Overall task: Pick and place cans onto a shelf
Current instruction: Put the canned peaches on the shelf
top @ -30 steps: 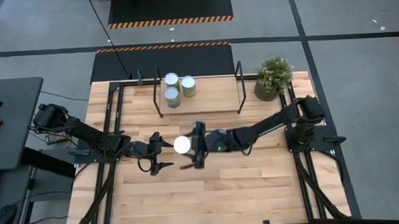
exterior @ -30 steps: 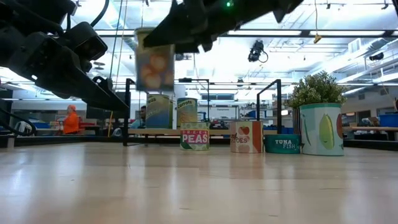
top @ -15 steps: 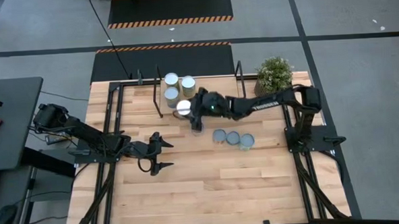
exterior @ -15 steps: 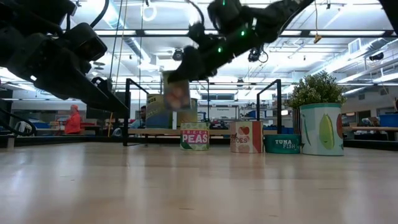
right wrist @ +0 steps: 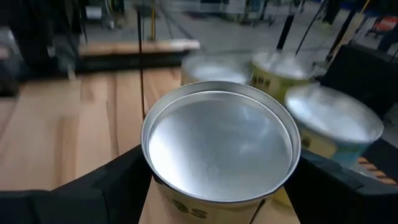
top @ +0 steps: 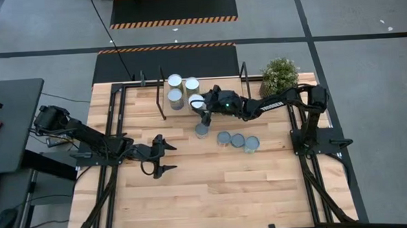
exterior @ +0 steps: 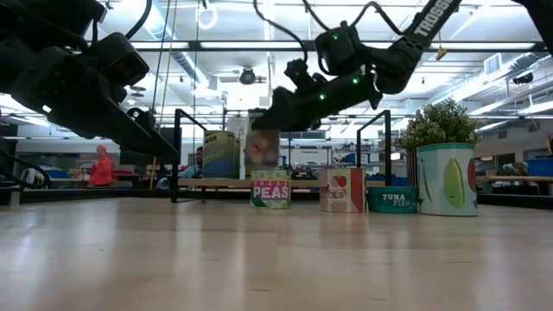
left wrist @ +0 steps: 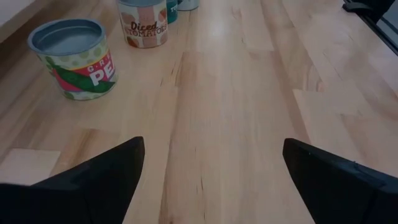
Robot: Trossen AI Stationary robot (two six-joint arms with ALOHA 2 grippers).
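Note:
My right gripper (top: 199,102) is shut on a can (right wrist: 221,146) with a shiny silver top, over the light-wood shelf (top: 220,103) at the table's far side. The can also shows in the low view (exterior: 262,147). Three cans (top: 175,81) stand on the shelf's left part, beside the held one. On the table in front of the shelf stand a green peas can (exterior: 270,188), a tomatoes can (exterior: 342,190), a low tuna can (exterior: 391,199) and one more (top: 251,143). My left gripper (left wrist: 211,180) is open and empty at the table's middle left (top: 161,157). My right gripper pinches the can's side wall just under the top rim (right wrist: 152,180) between its two fingers (right wrist: 106,186), one on each side. The fingers come from the table's right, slanting slightly down. The can is upright; the peas can hides its bottom in the low view.
Thin black posts (top: 244,78) frame the shelf. A potted green plant (top: 279,76) stands at the far right corner. Bare tabletop (top: 220,189) lies toward the near edge. People show in the room beyond the table (exterior: 100,166).
My right gripper has carried the can from above the table's middle toward the far edge and a little right, coming down over the shelf next to the cans standing there. The can has stayed upright. The four cans on the table, earlier hidden under the arm, now show.

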